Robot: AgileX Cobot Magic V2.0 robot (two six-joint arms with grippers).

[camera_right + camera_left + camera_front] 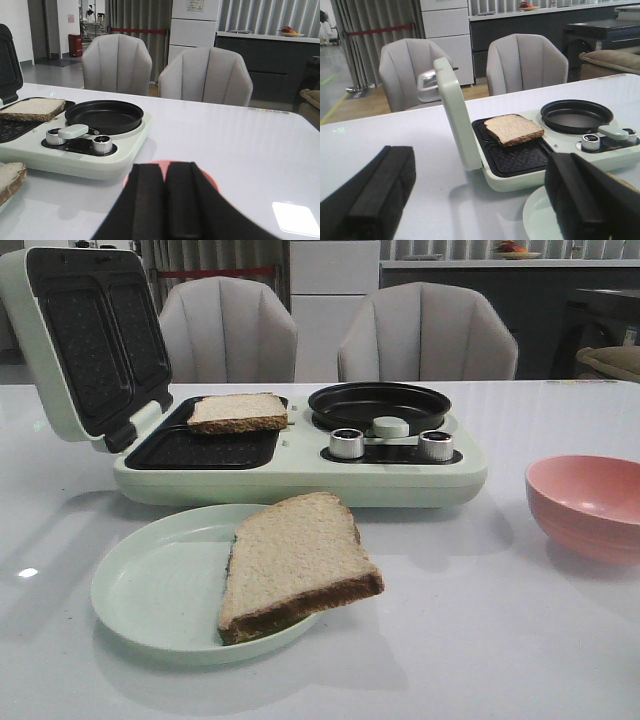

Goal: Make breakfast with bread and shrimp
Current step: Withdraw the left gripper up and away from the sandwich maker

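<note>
One slice of bread (237, 412) lies on the far half of the black grill plate in the open sandwich maker (300, 472). The other bread slice (296, 562) rests on a pale green plate (150, 590), overhanging its right rim. No shrimp shows in any view. Neither gripper appears in the front view. In the left wrist view my left gripper (480, 172) is open over bare table, left of the plate (540, 215) and in front of the maker, with the bread (514, 129) beyond. My right gripper (165, 172) is shut on something small, just before the pink bowl (207, 176).
The maker's lid (85, 340) stands open at the left. A black round pan (380, 405) sits on its right half, with two metal knobs (347, 443) in front. The pink bowl (590, 505) stands at the right. Two grey chairs (428, 335) are behind the table.
</note>
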